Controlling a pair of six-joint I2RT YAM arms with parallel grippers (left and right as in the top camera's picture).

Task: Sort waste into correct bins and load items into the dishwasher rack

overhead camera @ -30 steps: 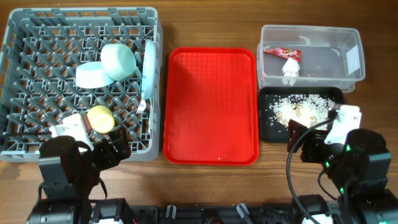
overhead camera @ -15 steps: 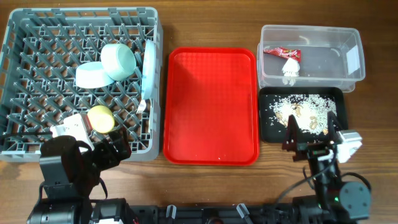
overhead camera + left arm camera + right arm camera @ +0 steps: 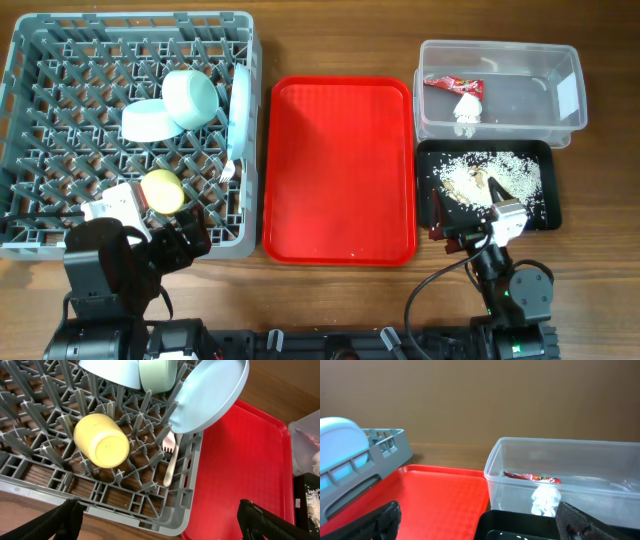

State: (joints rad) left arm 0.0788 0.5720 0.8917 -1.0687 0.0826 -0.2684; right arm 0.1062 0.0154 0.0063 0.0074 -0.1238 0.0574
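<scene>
Everything looks sorted, so the step is likely parking both arms. The left hand [image 3: 157, 512] hangs released at 7 o'clock by the dishwasher rack [image 3: 130, 28], which holds the mint-green bowls [image 3: 190, 98], plate [image 3: 240, 110], yellow cup [image 3: 162, 190] and fork [image 3: 170, 460]; a spoon's handle shows. The right hand [image 3: 477, 512], released and empty, hangs at 5 o'clock by the black tray [image 3: 550, 215] of rice crumbs [image 3: 490, 175]. The sauce packet [image 3: 452, 85] and white scrap [image 3: 467, 110] lie in the clear tub [image 3: 565, 60] at 2 o'clock. Draw back toward 6 o'clock, clear of the rims
</scene>
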